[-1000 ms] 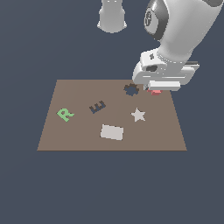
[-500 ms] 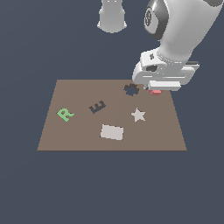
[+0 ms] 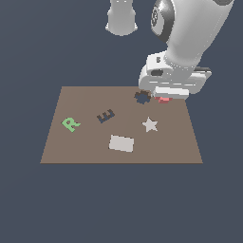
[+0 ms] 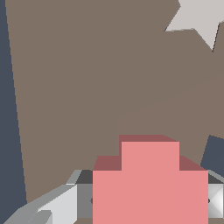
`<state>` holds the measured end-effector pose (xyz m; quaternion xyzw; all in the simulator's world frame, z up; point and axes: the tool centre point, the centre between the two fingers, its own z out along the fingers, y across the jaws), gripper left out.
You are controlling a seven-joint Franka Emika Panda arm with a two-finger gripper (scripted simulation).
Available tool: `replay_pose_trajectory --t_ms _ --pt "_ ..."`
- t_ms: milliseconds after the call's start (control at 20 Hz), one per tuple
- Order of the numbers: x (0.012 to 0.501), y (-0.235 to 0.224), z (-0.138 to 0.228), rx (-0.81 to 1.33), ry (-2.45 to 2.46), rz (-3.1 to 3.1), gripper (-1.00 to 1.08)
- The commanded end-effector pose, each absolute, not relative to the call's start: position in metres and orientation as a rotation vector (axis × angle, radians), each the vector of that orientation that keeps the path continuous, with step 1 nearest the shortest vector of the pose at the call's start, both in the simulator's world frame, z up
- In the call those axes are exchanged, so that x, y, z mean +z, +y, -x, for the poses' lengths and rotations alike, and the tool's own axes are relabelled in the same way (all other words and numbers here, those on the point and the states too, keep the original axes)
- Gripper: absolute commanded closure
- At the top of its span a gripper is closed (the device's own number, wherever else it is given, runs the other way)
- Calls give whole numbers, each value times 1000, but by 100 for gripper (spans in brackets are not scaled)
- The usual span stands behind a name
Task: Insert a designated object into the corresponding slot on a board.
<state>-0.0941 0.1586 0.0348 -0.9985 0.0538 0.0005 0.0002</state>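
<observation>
The salmon-red lobed piece (image 3: 163, 99) sits at the far right part of the brown board (image 3: 85, 147), mostly hidden under my hand in the exterior view. In the wrist view the red piece (image 4: 150, 183) fills the space between my fingers (image 4: 65, 205), which press against both of its sides. My gripper (image 3: 163, 98) is shut on it, low over the board. The dark navy lobed slot (image 3: 142, 97) lies just to the exterior view's left of the piece. An edge of the slot (image 4: 214, 153) shows in the wrist view.
On the board lie a green R (image 3: 70, 124), a dark E (image 3: 106, 116), a pale grey star (image 3: 150, 124) (image 4: 197, 17) and a pale rectangle (image 3: 121, 143). The board's edge is close beside the piece in the wrist view.
</observation>
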Motion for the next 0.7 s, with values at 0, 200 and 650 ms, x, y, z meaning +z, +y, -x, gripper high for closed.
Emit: replay_pose_trajectory --t_ms 0,200,650 --pt "37 138 92 1 285 3128 108" --pt "39 102 93 1 497 3101 108" --pt "39 84 96 2 598 3084 108"
